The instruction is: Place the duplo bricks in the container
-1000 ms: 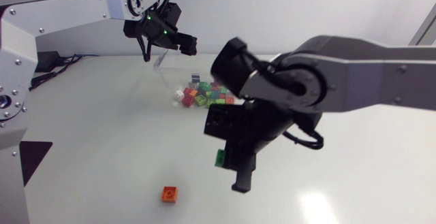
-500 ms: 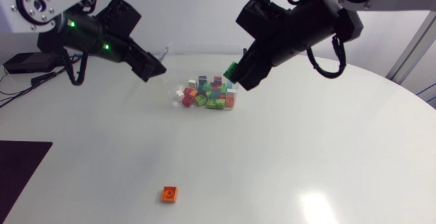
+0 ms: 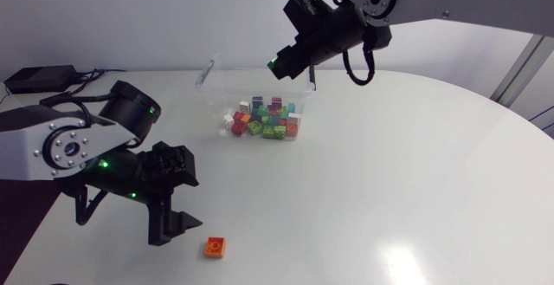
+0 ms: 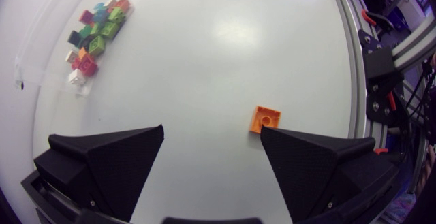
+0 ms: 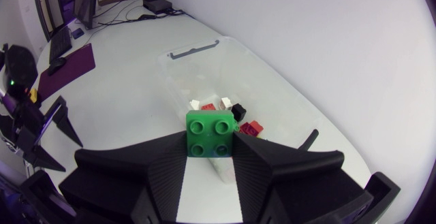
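A small orange brick (image 3: 215, 247) lies on the white table near its front edge. My left gripper (image 3: 171, 227) hangs open just left of it; in the left wrist view the orange brick (image 4: 264, 118) lies ahead of the gap, close to one finger (image 4: 320, 163). My right gripper (image 3: 283, 60) is shut on a green brick (image 3: 273, 62) above the back of the clear container (image 3: 216, 84). From the right wrist, the green brick (image 5: 210, 134) sits pinched between both fingers over the container (image 5: 194, 64). Several coloured bricks (image 3: 262, 120) lie inside it.
The container's brick pile (image 4: 94, 35) shows far ahead of my left gripper (image 4: 211, 142). My left arm's fingers (image 5: 37, 139) appear at the left edge of the right wrist view. A black device (image 3: 39, 79) sits at the table's back left edge.
My left arm swung from above the container down to the table's front beside the orange brick, its fingers opening wider. My right arm carried the green brick up and back over the container.
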`<state>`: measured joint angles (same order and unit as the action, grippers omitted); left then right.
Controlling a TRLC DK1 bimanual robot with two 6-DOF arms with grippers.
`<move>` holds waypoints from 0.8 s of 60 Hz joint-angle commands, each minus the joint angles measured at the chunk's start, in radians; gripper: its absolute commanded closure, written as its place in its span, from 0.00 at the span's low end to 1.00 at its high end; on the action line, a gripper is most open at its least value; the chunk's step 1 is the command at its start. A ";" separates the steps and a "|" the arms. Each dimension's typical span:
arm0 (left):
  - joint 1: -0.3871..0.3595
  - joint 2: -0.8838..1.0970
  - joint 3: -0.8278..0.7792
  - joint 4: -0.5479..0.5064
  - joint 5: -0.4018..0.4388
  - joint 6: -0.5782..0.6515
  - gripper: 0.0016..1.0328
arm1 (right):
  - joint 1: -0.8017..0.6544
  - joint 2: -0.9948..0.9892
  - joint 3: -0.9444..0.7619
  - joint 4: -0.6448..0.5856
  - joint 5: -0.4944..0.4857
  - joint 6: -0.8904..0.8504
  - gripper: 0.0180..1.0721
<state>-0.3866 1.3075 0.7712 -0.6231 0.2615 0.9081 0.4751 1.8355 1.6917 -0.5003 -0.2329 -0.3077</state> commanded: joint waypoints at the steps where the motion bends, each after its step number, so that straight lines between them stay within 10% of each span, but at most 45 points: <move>1: -0.038 -0.016 -0.052 -0.003 0.010 0.046 0.04 | -0.009 0.064 0.052 0.026 -0.003 0.047 0.72; 23: -0.173 0.042 -0.108 0.025 -0.062 0.038 0.04 | -0.032 0.212 0.109 0.256 0.061 0.119 0.70; 30: -0.198 0.085 -0.099 0.036 -0.088 0.040 0.05 | -0.039 0.228 0.138 0.255 0.084 0.139 0.05; 48: -0.265 0.211 -0.049 0.077 -0.160 0.018 0.11 | -0.049 0.018 -0.046 0.299 0.084 0.139 0.04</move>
<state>-0.6319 1.4761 0.6918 -0.5488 0.1192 0.9203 0.4343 1.9430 1.7103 -0.2226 -0.1524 -0.1825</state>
